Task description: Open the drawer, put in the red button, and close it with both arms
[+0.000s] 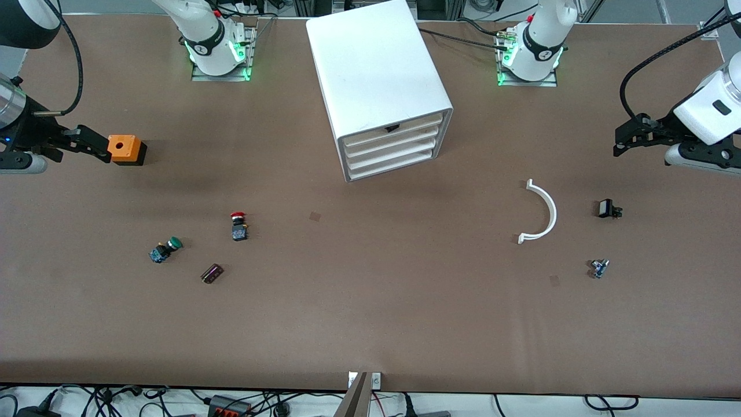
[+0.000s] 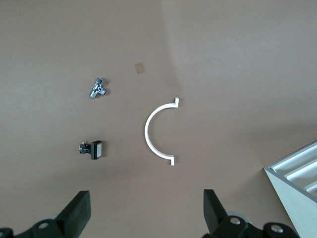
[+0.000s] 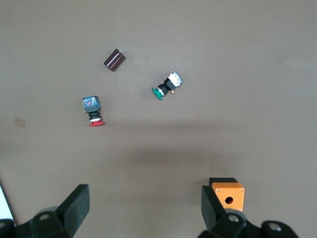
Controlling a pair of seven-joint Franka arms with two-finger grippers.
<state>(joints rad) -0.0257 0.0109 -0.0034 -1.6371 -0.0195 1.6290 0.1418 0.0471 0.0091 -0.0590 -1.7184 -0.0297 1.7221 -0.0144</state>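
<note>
The white cabinet (image 1: 379, 75) stands at the middle of the table between the arm bases. Its four white drawers (image 1: 393, 147) are all shut. A corner of it shows in the left wrist view (image 2: 297, 173). The red button (image 1: 238, 226) lies on its side on the table, nearer to the front camera than the cabinet and toward the right arm's end. It also shows in the right wrist view (image 3: 92, 110). My right gripper (image 1: 87, 143) (image 3: 143, 208) is open and empty, over the table beside the orange box. My left gripper (image 1: 628, 139) (image 2: 146, 213) is open and empty, over the left arm's end.
An orange box with a hole (image 1: 125, 149) (image 3: 228, 194), a green-capped button (image 1: 165, 249) (image 3: 166, 85) and a small dark block (image 1: 212, 273) (image 3: 114, 59) lie near the red button. A white half-ring (image 1: 541, 212) (image 2: 158, 131), a black part (image 1: 608, 208) and a small metal part (image 1: 599, 267) lie toward the left arm's end.
</note>
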